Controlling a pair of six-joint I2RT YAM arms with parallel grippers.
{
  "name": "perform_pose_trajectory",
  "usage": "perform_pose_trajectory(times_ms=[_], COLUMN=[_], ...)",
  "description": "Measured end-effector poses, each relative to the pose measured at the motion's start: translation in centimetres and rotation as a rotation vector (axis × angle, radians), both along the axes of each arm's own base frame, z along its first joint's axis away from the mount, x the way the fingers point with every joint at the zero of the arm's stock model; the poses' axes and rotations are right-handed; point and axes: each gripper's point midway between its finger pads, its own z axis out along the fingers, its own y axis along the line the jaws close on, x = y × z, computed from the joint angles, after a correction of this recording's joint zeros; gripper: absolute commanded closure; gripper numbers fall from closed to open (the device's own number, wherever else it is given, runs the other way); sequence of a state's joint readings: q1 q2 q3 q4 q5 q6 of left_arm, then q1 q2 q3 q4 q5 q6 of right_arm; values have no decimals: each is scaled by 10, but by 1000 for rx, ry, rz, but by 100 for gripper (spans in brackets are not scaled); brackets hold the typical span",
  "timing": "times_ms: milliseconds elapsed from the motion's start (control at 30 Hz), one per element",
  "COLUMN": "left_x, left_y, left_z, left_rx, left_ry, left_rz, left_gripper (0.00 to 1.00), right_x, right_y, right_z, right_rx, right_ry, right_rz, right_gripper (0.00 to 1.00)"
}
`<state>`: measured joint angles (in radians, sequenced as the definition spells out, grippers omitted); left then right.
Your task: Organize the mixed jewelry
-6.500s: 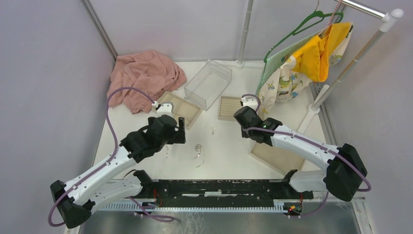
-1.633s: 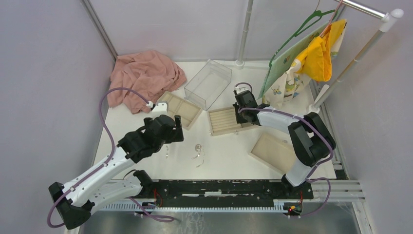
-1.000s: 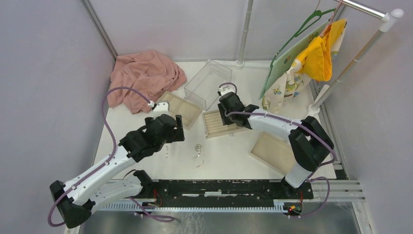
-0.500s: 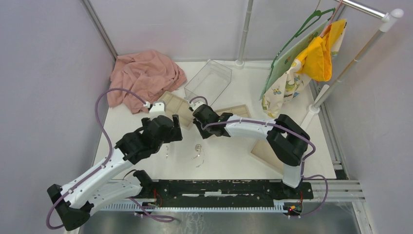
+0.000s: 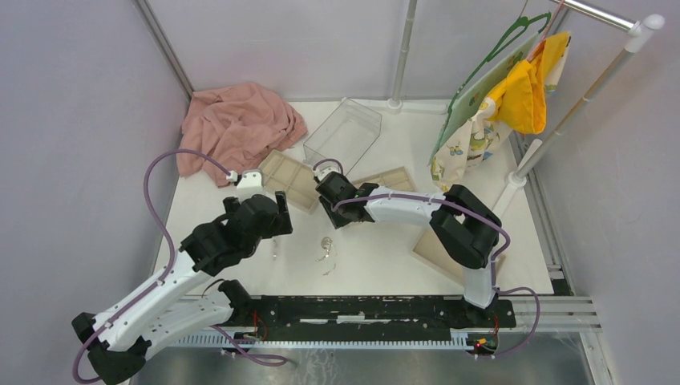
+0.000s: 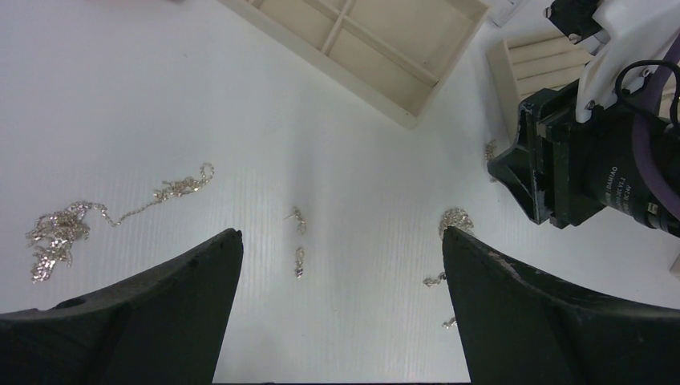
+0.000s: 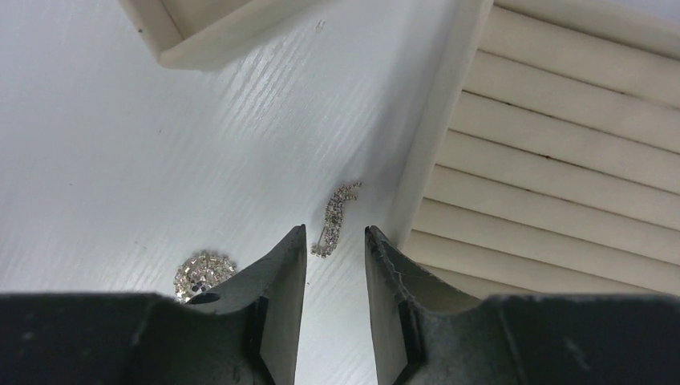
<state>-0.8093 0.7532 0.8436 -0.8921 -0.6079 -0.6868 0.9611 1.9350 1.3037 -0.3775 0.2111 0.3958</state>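
Partly between right gripper (image 7: 333, 234) tips, curved sparkly earring (image 7: 335, 210)

A small curved silver rhinestone piece (image 7: 335, 215) lies on the white table (image 7: 120, 160) just ahead of the right gripper (image 7: 334, 237), in line with the gap between its fingers. A round silver stud cluster (image 7: 204, 274) lies just left of that gripper in its wrist view. The beige slotted ring tray (image 7: 561, 144) sits to the gripper's right, its edge just beside the curved piece. A corner of the beige compartment tray (image 7: 204, 40) lies ahead-left. Beneath the left gripper (image 6: 338, 233), two tiny silver bits (image 6: 299, 261) lie between the fingers, with thin silver chains (image 6: 60, 233) to its left.
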Motion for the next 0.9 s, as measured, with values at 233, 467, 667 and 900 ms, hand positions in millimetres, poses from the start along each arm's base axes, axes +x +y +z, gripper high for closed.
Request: perform_pose_trajectory(times_ms=[233, 467, 667, 900], left_x=[-1, -1, -2, -2], left_y=[5, 6, 6, 7], left_z=[-5, -4, -3, -2], left_rx=[37, 36, 30, 25], left_ry=[16, 15, 9, 4], left_rz=[13, 14, 14, 15], left_gripper=[0, 0, 0, 0], right_x=[-1, -4, -6, -9], right_y=[-1, 0, 5, 6], right_z=[-7, -15, -15, -13], right_rx=[-11, -25, -23, -39], right_ry=[10, 18, 10, 4], right_rz=[0, 5, 15, 16], right_gripper=[60, 66, 93, 100])
